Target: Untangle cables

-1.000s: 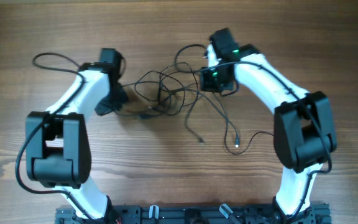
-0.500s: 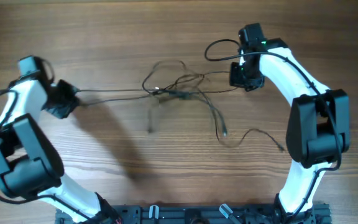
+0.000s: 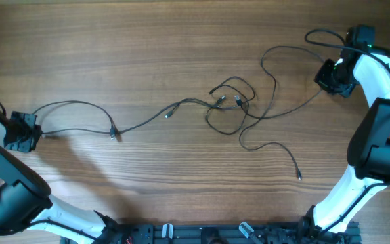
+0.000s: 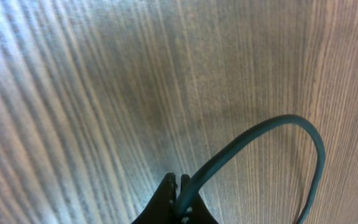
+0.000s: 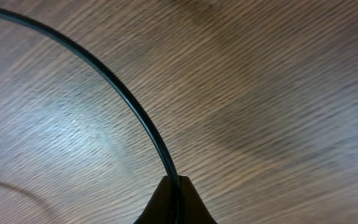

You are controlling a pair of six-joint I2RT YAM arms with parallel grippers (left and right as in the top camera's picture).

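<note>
Thin black cables (image 3: 230,107) lie stretched across the wooden table, with a loose knot of loops in the middle. One strand (image 3: 141,120) runs left to my left gripper (image 3: 24,132) at the far left edge, which is shut on that cable (image 4: 247,146). Another strand (image 3: 290,112) runs right to my right gripper (image 3: 334,76) at the far right, which is shut on that cable (image 5: 126,102). A free end with a small plug (image 3: 298,175) lies toward the front right. Another plug (image 3: 115,134) lies on the left strand.
The wooden table (image 3: 181,41) fills the view. Thicker arm cables loop near each wrist, one by the right arm (image 3: 323,35). The arm bases stand at the front edge (image 3: 202,234).
Both grippers have pulled far apart, left to the left edge and right to the right edge. The tangled bundle has spread into long strands with a smaller knot in the middle.
</note>
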